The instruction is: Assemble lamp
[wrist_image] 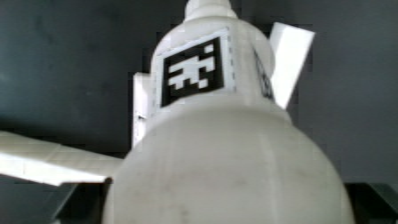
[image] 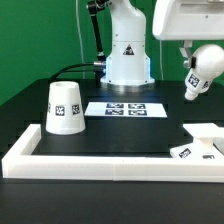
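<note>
My gripper [image: 191, 60] is at the exterior view's upper right, raised above the table and shut on the white bulb [image: 199, 78]. The bulb hangs tilted, its narrow end pointing down. In the wrist view the bulb [wrist_image: 222, 130] fills most of the picture, its square tag facing the camera, and the dark fingers [wrist_image: 80, 208] show at its sides. The tapered shade [image: 65, 108] stands wide end down on the black table at the exterior view's left. The flat angular base [image: 202, 146] lies at the lower right, below and in front of the bulb.
The marker board [image: 127, 108] lies flat in front of the robot's white pedestal [image: 128, 55]. A white raised border [image: 100, 166] stands on the table top, in from its front and left edges. White strips [wrist_image: 290, 55] show behind the bulb in the wrist view.
</note>
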`<state>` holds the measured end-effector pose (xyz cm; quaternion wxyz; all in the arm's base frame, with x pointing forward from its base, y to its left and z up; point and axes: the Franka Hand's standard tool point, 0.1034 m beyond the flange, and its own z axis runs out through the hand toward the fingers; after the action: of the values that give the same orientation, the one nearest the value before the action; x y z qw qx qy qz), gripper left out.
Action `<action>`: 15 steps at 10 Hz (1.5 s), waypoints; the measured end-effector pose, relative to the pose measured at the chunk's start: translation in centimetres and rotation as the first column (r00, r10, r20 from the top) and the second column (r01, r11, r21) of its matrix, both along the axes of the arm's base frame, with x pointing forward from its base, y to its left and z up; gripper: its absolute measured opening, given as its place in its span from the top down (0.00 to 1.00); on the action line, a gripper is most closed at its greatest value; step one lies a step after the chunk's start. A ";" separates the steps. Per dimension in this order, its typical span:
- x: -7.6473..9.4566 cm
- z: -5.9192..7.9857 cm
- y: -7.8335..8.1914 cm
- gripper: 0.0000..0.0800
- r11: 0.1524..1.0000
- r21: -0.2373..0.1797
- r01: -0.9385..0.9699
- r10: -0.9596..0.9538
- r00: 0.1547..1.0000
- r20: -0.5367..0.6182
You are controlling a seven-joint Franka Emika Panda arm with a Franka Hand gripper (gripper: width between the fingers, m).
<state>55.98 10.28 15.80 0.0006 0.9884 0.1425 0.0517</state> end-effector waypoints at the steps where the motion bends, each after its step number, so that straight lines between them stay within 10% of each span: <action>1: 1.1 0.9 -0.4 0.28 1.000 0.012 -0.010 0.009 0.997 0.073; 7: 3.5 2.3 -1.9 0.28 0.998 0.057 -0.021 -0.003 0.920 0.393; 15: 5.9 0.8 -0.5 0.28 0.998 0.061 -0.032 0.007 0.927 0.375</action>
<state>61.88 9.79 16.61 -0.0055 0.9585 0.1478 0.2438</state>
